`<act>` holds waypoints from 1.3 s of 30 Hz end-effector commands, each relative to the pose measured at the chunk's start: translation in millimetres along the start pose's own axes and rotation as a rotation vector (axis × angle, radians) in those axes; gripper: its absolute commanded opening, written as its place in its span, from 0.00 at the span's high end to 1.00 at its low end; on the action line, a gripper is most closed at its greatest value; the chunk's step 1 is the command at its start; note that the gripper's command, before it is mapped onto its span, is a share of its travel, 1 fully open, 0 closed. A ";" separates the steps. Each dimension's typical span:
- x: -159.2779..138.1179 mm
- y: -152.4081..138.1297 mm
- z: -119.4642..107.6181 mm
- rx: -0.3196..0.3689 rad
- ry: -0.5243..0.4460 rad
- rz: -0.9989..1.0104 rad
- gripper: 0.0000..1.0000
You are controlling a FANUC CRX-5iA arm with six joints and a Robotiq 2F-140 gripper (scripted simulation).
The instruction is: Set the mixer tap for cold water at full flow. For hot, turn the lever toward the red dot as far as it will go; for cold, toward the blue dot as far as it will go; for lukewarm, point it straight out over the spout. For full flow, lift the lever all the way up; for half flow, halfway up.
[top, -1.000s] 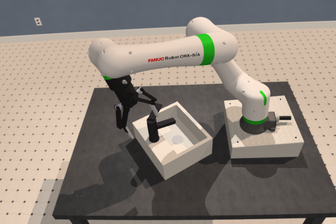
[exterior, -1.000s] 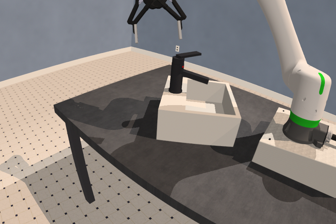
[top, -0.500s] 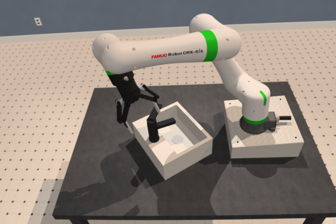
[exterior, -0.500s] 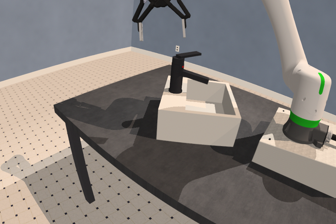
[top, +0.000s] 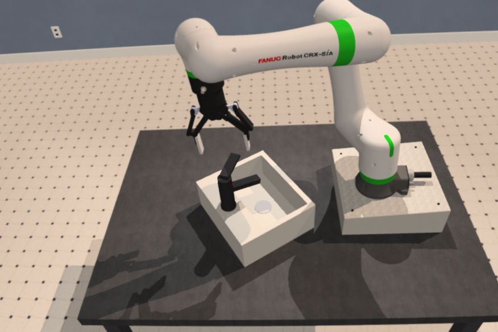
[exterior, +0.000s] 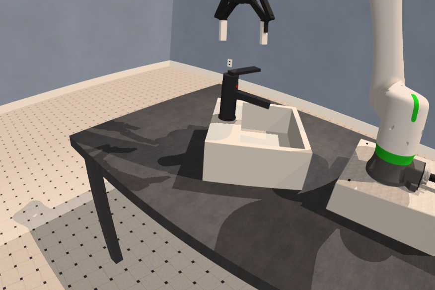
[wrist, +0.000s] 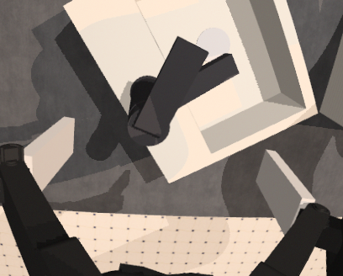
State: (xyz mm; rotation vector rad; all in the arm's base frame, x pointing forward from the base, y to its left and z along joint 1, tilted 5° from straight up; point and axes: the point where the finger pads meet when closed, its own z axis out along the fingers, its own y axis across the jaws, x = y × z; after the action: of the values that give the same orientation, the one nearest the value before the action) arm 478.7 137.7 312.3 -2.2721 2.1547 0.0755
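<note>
One arm, one gripper [top: 222, 146], and from the top view my fingers [top: 199, 145] stand spread wide with nothing between them, hanging above the back corner of the white basin [top: 281, 223]. The basin sits on the dark bench [top: 161, 279], well apart from my pale pedestal [top: 426, 215]. A black mixer tap [top: 227, 195] stands on the basin's deck, its spout [top: 247, 181] reaching out over the bowl, where a round drain [top: 263, 206] lies. The lever [top: 230, 165] on top of the tap angles away from the spout, toward the far side.

From the exterior view my gripper [exterior: 243, 35] hovers straight above the tap [exterior: 227, 100], clear of it, jaws apart. The lever [exterior: 245, 70] lies close to level on the tap's head, tipped only slightly upward. A red dot [exterior: 237, 86] shows on the side of the tap body above the spout [exterior: 253, 99]. The basin [exterior: 253, 167] rests near the middle of the bench [exterior: 140, 160].

From the wrist view I look down between my two pads [wrist: 52, 147]. The lever [wrist: 171, 84] crosses over the spout [wrist: 214, 69] at an angle, both above the basin [wrist: 106, 16]. I touch neither.
</note>
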 end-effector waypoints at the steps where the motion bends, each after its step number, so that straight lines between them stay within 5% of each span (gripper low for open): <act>1: 32.0 7.8 -4.6 0.084 0.030 0.198 0.00; 12: 48.3 12.5 -5.8 0.115 0.036 0.290 0.00; 13: 48.3 12.5 -5.8 0.115 0.036 0.290 1.00; 39: 48.3 12.5 -5.8 0.115 0.036 0.290 1.00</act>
State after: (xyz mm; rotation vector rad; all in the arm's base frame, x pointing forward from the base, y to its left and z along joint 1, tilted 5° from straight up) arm 468.9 88.7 316.2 -1.9036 2.4219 -0.0856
